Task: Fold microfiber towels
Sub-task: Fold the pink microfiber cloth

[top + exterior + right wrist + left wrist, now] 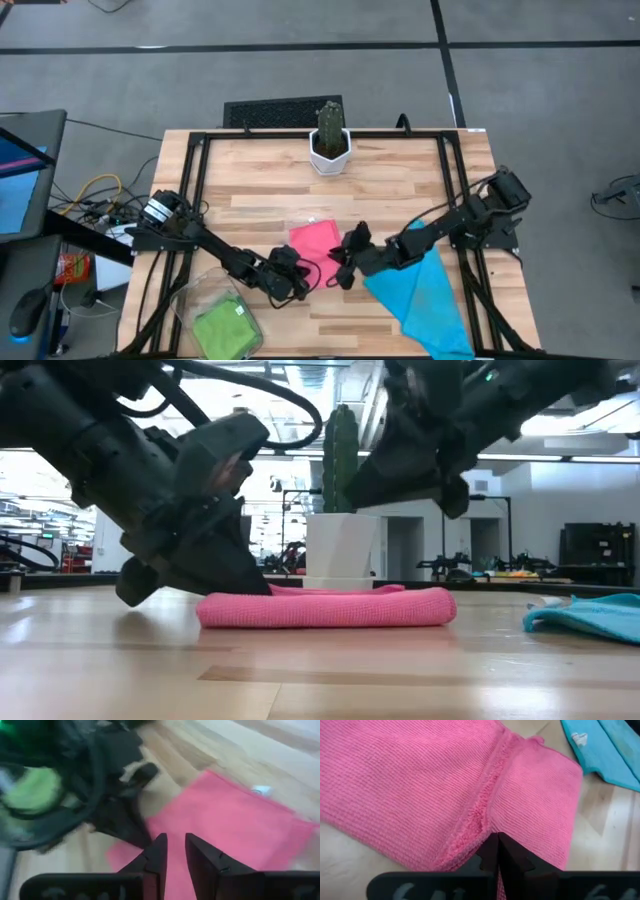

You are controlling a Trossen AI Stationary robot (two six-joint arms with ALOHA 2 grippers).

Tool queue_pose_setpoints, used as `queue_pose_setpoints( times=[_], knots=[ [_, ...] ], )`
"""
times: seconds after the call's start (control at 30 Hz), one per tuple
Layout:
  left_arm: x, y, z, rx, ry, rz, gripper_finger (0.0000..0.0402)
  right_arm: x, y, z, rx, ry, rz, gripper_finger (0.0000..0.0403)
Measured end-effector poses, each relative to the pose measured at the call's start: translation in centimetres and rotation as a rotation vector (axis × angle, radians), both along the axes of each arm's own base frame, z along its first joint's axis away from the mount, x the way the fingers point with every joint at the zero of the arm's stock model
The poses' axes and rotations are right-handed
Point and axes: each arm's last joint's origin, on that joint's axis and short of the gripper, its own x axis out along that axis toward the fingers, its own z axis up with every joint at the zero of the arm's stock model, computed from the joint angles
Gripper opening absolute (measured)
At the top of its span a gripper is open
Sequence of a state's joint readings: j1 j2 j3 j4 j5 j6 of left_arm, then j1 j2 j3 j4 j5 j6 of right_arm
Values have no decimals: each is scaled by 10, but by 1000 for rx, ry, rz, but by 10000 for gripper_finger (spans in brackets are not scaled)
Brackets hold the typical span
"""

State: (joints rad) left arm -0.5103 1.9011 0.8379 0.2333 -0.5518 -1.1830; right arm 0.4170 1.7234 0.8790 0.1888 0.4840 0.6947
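Observation:
A hot pink towel (312, 240) lies folded on the wooden table, near its middle; it also shows as a flat roll in the low view (330, 607). My left gripper (498, 851) is shut, and its tips are down on the pink towel's near edge. My right gripper (172, 851) hovers above the same towel (235, 820), its fingers a narrow gap apart and nothing between them. A sky blue towel (425, 295) lies spread at the near right, under the right arm. A light green towel (225, 322) lies in a clear bin at the near left. My left gripper presses its shut fingertips on the pink towel near its near edge, beside a fuzzy hem (482, 822) where one layer ends on another. The fingers slant down from the table's near left side. The towel lies flat on the table.
A white pot with a cactus (330, 150) stands at the far middle of the table. The clear bin (195, 295) is at the near left corner. A black frame (200, 180) runs round the table's edges. Bare wood lies between the pot and the pink towel.

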Motion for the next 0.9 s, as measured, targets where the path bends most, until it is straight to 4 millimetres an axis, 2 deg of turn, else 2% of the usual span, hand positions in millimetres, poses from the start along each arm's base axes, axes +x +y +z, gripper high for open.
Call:
queue_pose_setpoints(
  times=[0.07, 0.2, 0.3, 0.4, 0.53, 0.63, 0.7, 0.8, 0.9],
  knots=[
    [0, 0, 0, 4, -1, -1, 0, 1, 13, -5, 14, -46, 11, 92],
    [0, 0, 0, 7, 0, -4, 0, 6, 34, -36, 59, -71, 40, 92],
    [0, 0, 1, 14, 6, -30, 0, 6, 38, -62, 104, -43, -19, 92],
    [0, 0, 12, 21, -18, -55, 0, 6, 38, -81, 135, -9, -60, 92],
    [1, 4, 38, 64, -76, -92, 0, 7, 38, -89, 142, -3, -89, 92],
    [-1, 9, 63, 120, -144, -102, 0, 7, 38, -87, 148, -6, -90, 92],
    [-3, 6, 72, 173, -172, -133, 0, 7, 38, -84, 142, -5, -74, 92],
    [-6, -7, 73, 253, -184, -261, 0, 8, 34, -82, 130, 4, -59, 92],
    [-10, -17, 61, 308, -132, -333, 0, 10, 30, -82, 138, 5, -69, 92]
  ],
)
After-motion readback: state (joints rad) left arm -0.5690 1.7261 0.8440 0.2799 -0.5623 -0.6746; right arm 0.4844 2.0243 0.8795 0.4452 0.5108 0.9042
